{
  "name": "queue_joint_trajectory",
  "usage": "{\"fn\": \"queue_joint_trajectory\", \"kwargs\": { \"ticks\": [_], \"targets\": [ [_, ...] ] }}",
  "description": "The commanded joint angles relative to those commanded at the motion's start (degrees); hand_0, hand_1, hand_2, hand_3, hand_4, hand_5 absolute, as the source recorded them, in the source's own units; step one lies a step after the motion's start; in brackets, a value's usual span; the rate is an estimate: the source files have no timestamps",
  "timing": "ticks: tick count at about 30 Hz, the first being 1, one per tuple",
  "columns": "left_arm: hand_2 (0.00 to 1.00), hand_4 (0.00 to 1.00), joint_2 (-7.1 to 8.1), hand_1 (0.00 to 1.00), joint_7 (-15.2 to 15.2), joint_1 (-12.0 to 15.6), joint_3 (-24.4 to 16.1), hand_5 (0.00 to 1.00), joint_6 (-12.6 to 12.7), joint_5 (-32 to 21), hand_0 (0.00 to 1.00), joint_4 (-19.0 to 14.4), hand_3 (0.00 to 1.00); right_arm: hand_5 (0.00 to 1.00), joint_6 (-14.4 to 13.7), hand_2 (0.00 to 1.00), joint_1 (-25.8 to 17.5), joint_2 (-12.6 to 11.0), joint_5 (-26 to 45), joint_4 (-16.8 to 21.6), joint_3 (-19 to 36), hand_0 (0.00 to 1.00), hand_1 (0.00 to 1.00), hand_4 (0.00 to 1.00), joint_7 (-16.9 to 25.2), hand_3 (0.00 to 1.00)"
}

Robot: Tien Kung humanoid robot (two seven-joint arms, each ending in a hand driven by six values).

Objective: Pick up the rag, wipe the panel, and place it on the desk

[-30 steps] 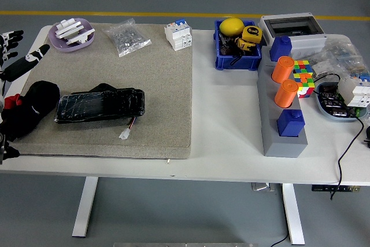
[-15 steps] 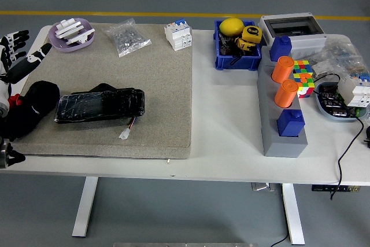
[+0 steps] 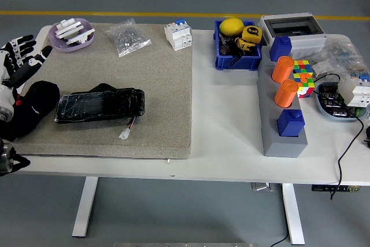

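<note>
Rag (image 3: 32, 108) first: we are seeing a black cloth bunched on the left end of a grey mat (image 3: 162, 85), lying at nine o'clock of a black panel (image 3: 99, 105) and touching its left end. We are seeing the panel lying flat across the mat, with a small white plug (image 3: 124, 134) on thin wires at its five o'clock.

At eleven o'clock of the rag, we are finding the left hand (image 3: 20, 62) hovering with its fingers spread and gripping nothing. The right hand is not showing.

Farther out, at twelve o'clock of the panel, we are noticing a purple dish (image 3: 72, 34) of white parts, a clear bag (image 3: 127, 37) of small metal pieces and a white breaker (image 3: 178, 34). Toward three o'clock, on the white table (image 3: 225, 114), we are seeing a blue bin (image 3: 237, 47), a grey stand (image 3: 283, 125) carrying orange and blue pieces, and a colourful cube (image 3: 303, 76).
</note>
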Motion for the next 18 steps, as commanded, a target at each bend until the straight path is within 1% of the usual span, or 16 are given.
{"fn": "queue_joint_trajectory", "kwargs": {
  "ticks": [6, 17, 18],
  "targets": [
    [0.77, 0.989, 0.09, 0.821, -0.48, 0.51, -0.49, 0.409, -0.13, -0.88, 0.768, 0.38, 0.75, 0.598, -0.06, 0.651, 0.31, 0.0, -0.25, 0.06, 0.03, 0.738, 0.495, 0.998, -0.16, 0.599],
    [0.768, 0.991, 0.33, 0.819, -1.71, 0.49, -0.31, 0.419, -0.5, -1.8, 0.767, 0.44, 0.746, 0.598, -0.33, 0.651, 1.19, 0.21, -0.13, 0.15, -0.86, 0.738, 0.494, 0.998, 0.08, 0.599],
    [0.767, 0.956, 0.33, 0.817, -1.76, 0.43, -0.29, 0.381, -0.49, -1.83, 0.765, 0.42, 0.729, 0.598, -0.34, 0.651, 1.28, 0.27, -0.07, 0.12, -0.98, 0.738, 0.494, 0.998, 0.08, 0.598]
  ]
}}
